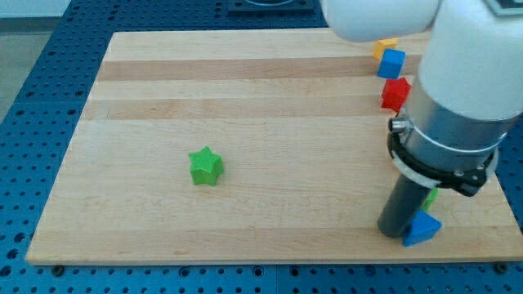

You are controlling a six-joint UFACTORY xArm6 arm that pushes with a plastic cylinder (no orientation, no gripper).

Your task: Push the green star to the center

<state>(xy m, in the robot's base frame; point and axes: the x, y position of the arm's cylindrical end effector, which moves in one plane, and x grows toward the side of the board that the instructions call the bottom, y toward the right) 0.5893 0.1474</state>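
Nearest the camera, a blue triangular block lies at the view's bottom right, touching the foot of my dark rod; my tip rests on the wooden board just to that block's left. No jaws here (only a plain rod), so nothing spreads or pinches. A sliver of a green block peeks out behind the rod. Far to my tip's left sits the green star, well apart. Above my tip, toward the view's top, stand a red block, a blue cube and an orange block.
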